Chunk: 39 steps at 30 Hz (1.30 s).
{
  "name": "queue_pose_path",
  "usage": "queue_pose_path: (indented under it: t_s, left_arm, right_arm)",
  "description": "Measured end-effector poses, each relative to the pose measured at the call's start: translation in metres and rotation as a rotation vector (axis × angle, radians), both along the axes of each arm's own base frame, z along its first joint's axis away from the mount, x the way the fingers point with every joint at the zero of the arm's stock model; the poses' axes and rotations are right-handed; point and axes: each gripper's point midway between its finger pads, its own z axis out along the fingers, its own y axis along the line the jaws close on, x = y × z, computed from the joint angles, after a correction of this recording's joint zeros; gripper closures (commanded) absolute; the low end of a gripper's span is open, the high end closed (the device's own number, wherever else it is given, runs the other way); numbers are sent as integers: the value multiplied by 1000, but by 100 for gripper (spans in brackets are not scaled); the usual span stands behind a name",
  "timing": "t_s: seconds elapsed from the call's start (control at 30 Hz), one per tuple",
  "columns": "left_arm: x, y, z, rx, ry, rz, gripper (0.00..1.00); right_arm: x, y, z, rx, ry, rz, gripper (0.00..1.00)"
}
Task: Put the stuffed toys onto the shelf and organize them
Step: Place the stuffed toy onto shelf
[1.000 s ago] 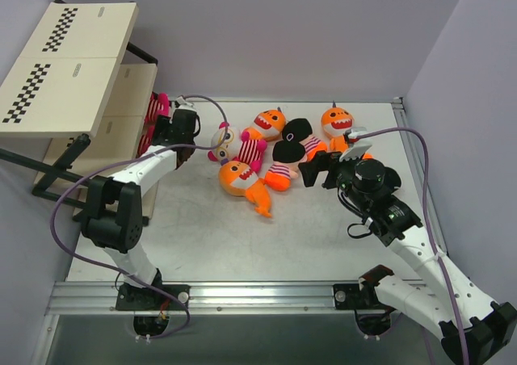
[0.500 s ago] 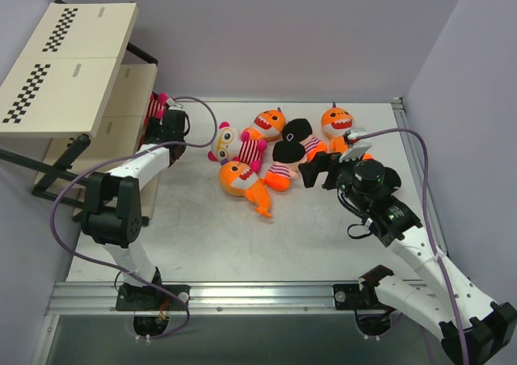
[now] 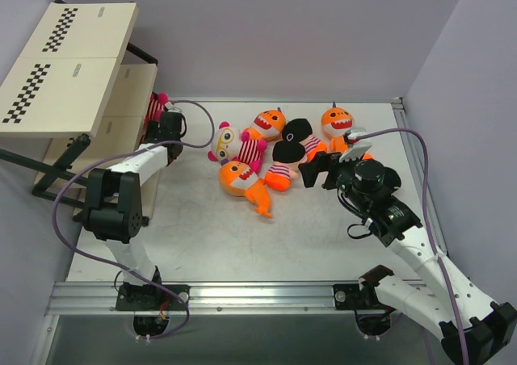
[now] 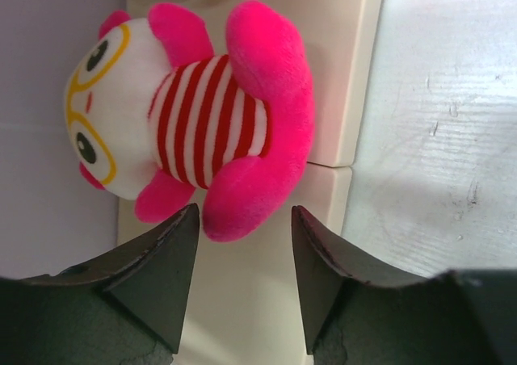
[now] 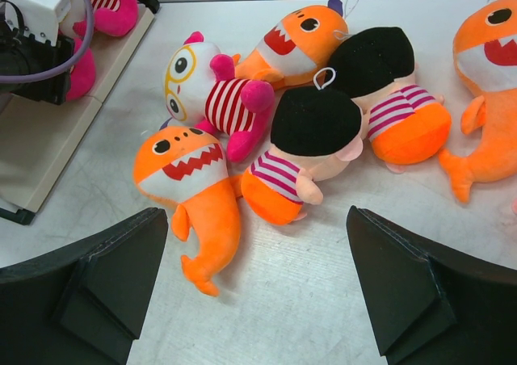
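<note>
L gripper [image 4: 241, 224] open below striped doll [image 4: 202, 123], upper left, near shelf [image 4: 349, 74] edge: you snag it retracting, it falls. R gripper [image 5: 254, 217] open.

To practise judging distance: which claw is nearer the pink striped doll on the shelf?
Left. The left claw sits open right at the doll; the right claw hangs far off, beside the toy pile on the table.

Table [image 3: 202, 244] free along the near edge; stuffed toys [image 3: 239, 175] (clustered) block mid-table.
</note>
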Motion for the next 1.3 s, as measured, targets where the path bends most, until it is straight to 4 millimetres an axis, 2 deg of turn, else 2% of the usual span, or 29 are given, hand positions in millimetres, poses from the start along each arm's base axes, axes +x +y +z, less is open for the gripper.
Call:
queue_pose_path:
  t_s: [0.17, 0.33, 0.57, 0.6, 0.8, 1.3]
  left_arm:
    - [0, 0, -12, 7, 38, -5, 49]
    - [5, 0, -11, 22, 46, -16, 57]
    - [8, 1, -7, 42, 53, -33, 77]
    - [8, 1, -7, 45, 56, -37, 82]
    - [10, 0, -7, 61, 73, -69, 97]
    - [8, -11, -11, 76, 118, -229, 97]
  right_arm:
    - [0, 0, 0, 0, 0, 0, 1]
    - [0, 0, 0, 0, 1, 0, 1]
    - [0, 0, -2, -2, 3, 0, 1]
    - [0, 0, -2, -2, 4, 0, 1]
    - [-1, 0, -4, -4, 8, 0, 1]
    - [-1, 0, -5, -5, 8, 0, 1]
